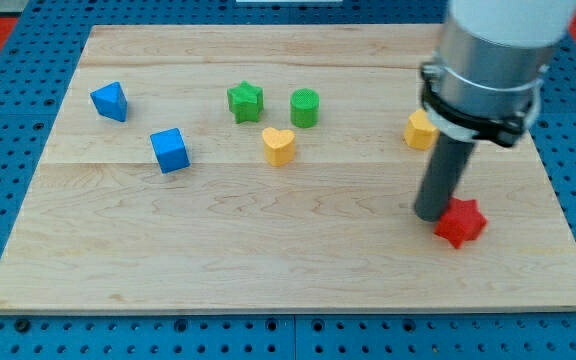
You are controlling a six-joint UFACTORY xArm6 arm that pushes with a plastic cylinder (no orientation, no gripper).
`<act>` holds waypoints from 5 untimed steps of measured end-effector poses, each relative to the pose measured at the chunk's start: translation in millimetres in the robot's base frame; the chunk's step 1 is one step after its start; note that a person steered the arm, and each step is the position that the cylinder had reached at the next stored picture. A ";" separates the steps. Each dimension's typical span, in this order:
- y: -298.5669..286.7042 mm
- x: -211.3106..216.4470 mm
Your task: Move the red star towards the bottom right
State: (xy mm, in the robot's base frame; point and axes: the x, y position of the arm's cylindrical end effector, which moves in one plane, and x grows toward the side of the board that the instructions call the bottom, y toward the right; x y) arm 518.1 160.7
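Observation:
The red star [462,222] lies on the wooden board [268,250] at the view's lower right. My tip [431,214] stands against the star's left side, touching it. The dark rod rises from there into the grey arm body [493,60] at the view's top right, which hides part of the board behind it.
A yellow block [420,130] sits above the tip, partly hidden by the arm. A yellow heart [279,146], a green cylinder [305,108] and a green star [245,101] sit at centre top. A blue cube [170,150] and a blue block [110,101] sit at left.

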 end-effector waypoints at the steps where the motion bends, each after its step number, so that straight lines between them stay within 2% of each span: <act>1: 37.3 0.5; 3: 60.5 -13.5; 4: 87.2 16.5; 5: 87.6 32.0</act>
